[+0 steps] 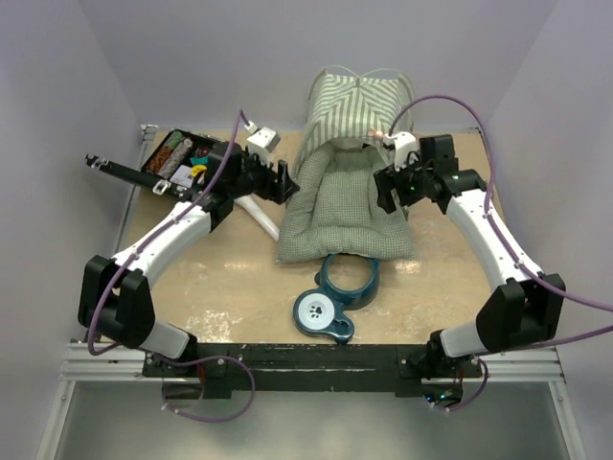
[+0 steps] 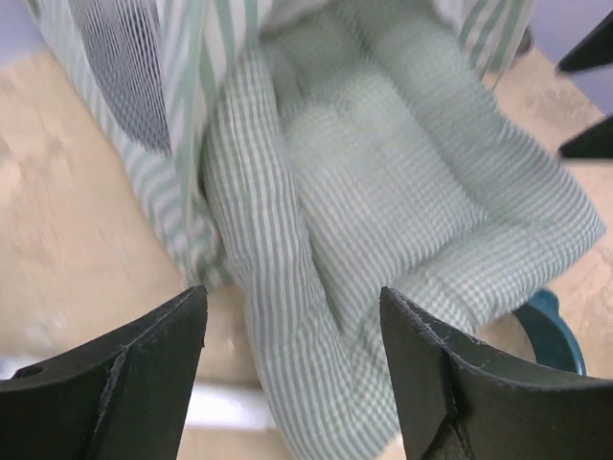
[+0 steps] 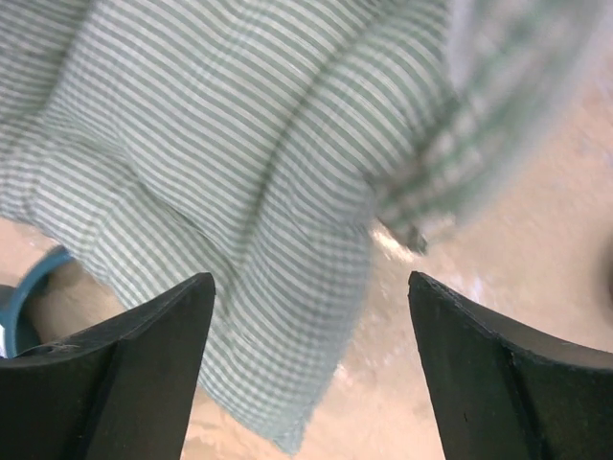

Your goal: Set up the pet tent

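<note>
The left gripper (image 2: 292, 307) was wide open and empty at the left edge of the checked cushion (image 1: 345, 216), with a black tray (image 1: 150, 161) of small items to its left. The pet tent (image 1: 354, 101) stood upright beyond and between both grippers, the cushion spilling from its doorway. The right gripper (image 3: 311, 287) was equally wide and empty at the cushion's right edge.

Green-and-white striped pet tent (image 1: 356, 105) — green-checked cushion (image 1: 345, 206) — teal bowl stand (image 1: 367, 290)

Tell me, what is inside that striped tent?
A green checked cushion runs in through the doorway of the tent; its near end lies out on the table. The tent's fabric hides its far end and anything else inside.
</note>
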Robot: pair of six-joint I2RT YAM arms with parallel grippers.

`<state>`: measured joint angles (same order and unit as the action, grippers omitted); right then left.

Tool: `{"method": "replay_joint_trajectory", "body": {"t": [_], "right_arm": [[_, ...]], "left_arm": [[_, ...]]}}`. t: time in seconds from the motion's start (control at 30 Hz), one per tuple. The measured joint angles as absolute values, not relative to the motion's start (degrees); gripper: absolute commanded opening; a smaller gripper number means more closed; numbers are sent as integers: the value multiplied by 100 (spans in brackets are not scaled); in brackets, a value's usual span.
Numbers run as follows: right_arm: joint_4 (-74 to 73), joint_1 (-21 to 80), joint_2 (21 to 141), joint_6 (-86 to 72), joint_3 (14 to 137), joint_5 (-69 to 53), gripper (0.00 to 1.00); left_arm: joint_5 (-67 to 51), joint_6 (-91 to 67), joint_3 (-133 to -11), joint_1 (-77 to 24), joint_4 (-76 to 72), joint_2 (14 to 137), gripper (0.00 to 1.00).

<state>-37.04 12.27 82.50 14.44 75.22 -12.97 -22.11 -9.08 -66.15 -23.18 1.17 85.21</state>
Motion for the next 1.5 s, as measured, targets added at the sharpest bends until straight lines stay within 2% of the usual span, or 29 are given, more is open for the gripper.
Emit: {"method": "replay_joint_trajectory", "body": {"t": [0.2, 0.4, 0.57, 0.63, 0.67, 0.73, 0.77, 0.87, 1.0, 1.17, 1.33, 1.5], "right_arm": [[-4141, 674, 8110, 1616, 7507, -1315, 87], [-4309, 722, 8659, 2252, 7269, -1704, 86], [-4436, 740, 8617, 2648, 6569, -1820, 77], [-4434, 744, 8621, 2687, 6541, -1855, 69], [-4397, 744, 8621, 2700, 6541, -1868, 60], [-4344, 744, 8630, 2722, 6547, -1911, 48], [-4331, 744, 8650, 2714, 6558, -1940, 39], [-4327, 744, 8744, 2683, 6681, -2091, 1], [-4355, 777, 8774, 2534, 6991, -2285, 0], [-4047, 1048, 8650, 2099, 7520, -2141, 0], [-3465, 1516, 8670, 1704, 7972, -1317, 0], [-3114, 1553, 9373, 1441, 8611, -467, 0]], "left_arm": [[-2287, -1319, -5413, -2333, 543, 8278, 89], [-2298, -1826, -4742, -2333, 292, 8281, 89], [-2314, -2064, -4578, -2342, -154, 8462, 82], [-2324, -2093, -4560, -2370, -366, 8584, 80], [-2329, -2104, -4560, -2397, -471, 8667, 80], [-2388, -2112, -4560, -2475, -674, 8879, 69], [-2432, -2145, -4563, -2512, -731, 8976, 59], [-2556, -2228, -4595, -2598, -812, 9172, 2], [-2698, -2340, -4984, -2740, -742, 9181, 0], [-2709, -2408, -6246, -2985, -414, 9236, 0], [-2635, -2373, -7874, -3081, -357, 9894, 0], [-2447, -2233, -8696, -3083, -128, 10753, 0]]}}
